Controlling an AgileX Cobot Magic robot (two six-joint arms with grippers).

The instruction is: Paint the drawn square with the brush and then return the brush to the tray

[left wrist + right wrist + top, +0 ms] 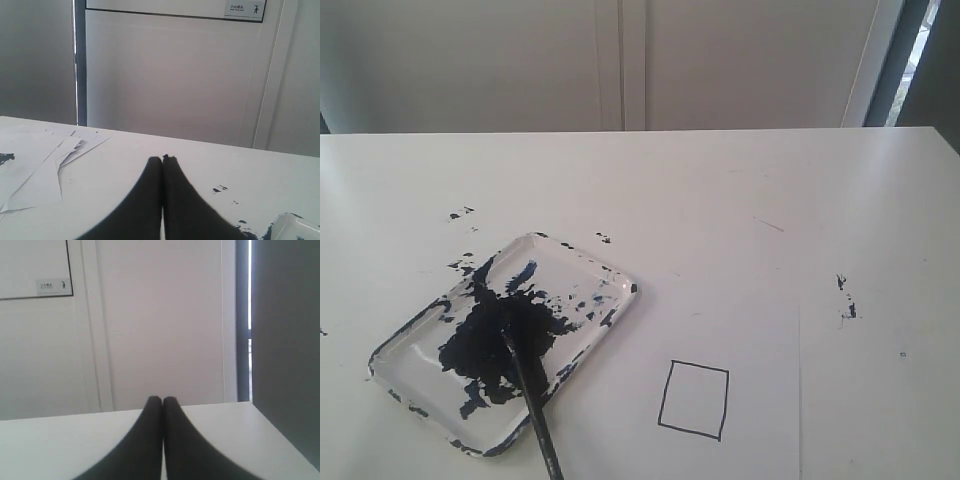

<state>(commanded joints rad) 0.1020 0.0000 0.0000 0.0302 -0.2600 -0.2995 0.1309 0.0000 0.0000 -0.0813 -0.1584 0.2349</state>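
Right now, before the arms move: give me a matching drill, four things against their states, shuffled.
Things:
1 brush
2 square
3 tray
4 left gripper

States:
a blank inside
b shut, holding nothing
c tip in the tray, handle out over its rim
d clear, paint-smeared

Pairs: 1-c, 2-a, 3-d, 4-b

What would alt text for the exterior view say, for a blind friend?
A clear tray smeared with dark paint sits on a white table, a black brush lying with its tip in the paint and its handle over the near rim. Right of it, a sheet of paper bears a small drawn square, white inside. No robot arm shows.
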